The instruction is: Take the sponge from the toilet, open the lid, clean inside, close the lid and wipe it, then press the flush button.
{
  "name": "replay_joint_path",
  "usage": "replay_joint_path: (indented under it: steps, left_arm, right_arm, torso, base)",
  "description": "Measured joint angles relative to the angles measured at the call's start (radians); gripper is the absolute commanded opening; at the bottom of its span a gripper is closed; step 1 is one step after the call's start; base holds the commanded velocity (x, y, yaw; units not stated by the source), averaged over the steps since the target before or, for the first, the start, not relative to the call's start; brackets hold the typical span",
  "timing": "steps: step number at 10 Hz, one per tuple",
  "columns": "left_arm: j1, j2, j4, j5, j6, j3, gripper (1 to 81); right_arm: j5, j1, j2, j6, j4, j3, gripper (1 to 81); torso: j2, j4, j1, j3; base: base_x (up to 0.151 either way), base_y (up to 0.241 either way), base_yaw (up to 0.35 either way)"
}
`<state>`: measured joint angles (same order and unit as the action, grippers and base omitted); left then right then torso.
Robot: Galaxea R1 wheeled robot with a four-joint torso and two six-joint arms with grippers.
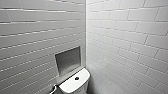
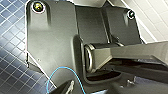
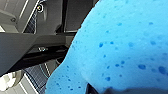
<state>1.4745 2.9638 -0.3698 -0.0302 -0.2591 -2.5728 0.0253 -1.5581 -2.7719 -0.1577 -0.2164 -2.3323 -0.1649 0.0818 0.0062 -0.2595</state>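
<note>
Right gripper (image 3: 100,89) is clamped on the sponge (image 3: 125,45), whose blue, pored bulk swells right up against the wrist camera (a dark finger dents its edge). Pale tiled walls (image 1: 125,37) meet in a corner at the head view's centre. At lower centre the toilet (image 1: 71,86) shows its white tank top. A recessed niche (image 1: 68,60) sits above the tank, and the small dark flush button (image 1: 76,78) lies on the tank top.

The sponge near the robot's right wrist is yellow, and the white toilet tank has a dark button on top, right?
No: the sponge is bright blue, not yellow, as the right wrist view shows. The white toilet tank does have a dark button on top.
</note>
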Motion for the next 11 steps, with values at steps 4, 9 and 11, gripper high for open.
replay_joint_path:
  steps: [4,9,11]
  left_arm:
    - [0.014,-0.082,0.042,0.001,-0.004,0.114,81.1]
    - [0.033,-0.199,0.087,0.004,0.001,0.213,81.1]
    - [0.016,-0.238,0.133,0.003,0.075,0.312,81.1]
  right_arm:
    - [0.001,0.001,0.07,-0.001,0.0,0.105,1.0]
    - [0.001,-0.011,0.12,-0.003,0.0,0.19,1.0]
    - [0.003,-0.01,0.152,-0.003,0.0,0.232,1.0]
  torso:
    - [0.0,0.0,0.0,0.0]
    - [0.0,0.0,0.0,0.0]
    - [0.0,0.0,0.0,0.0]
  base:
    - [0.0,0.0,0.0]
    - [0.0,0.0,0.0]
    - [0.0,0.0,0.0]
